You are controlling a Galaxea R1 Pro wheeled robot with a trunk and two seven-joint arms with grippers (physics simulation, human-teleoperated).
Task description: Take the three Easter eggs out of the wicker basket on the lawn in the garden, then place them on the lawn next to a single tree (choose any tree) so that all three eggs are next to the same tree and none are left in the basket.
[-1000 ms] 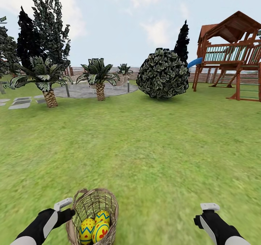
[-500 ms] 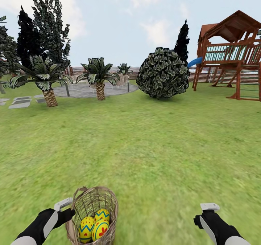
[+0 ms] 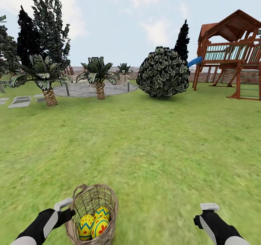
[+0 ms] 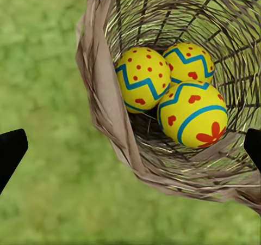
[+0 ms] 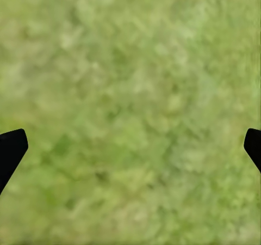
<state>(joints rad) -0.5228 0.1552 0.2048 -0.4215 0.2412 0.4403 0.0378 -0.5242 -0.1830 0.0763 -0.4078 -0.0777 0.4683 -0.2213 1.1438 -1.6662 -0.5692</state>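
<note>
Beside the brown woven wicker basket holding three yellow zigzag-banded Easter eggs, the left gripper hangs wide and empty.

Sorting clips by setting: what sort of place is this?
A simulated fenced back garden: mown lawn, a wooden playset with a blue slide, and palm-like trees around a paved patch.

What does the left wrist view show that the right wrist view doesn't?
Left wrist alone: the basket, seen from above, with three eggs clustered inside, touching each other. Right wrist alone: nothing extra, just its own patch of lawn. Both: blurred green lawn beneath and dark jaws set wide apart at the picture's edges, holding nothing.
</note>
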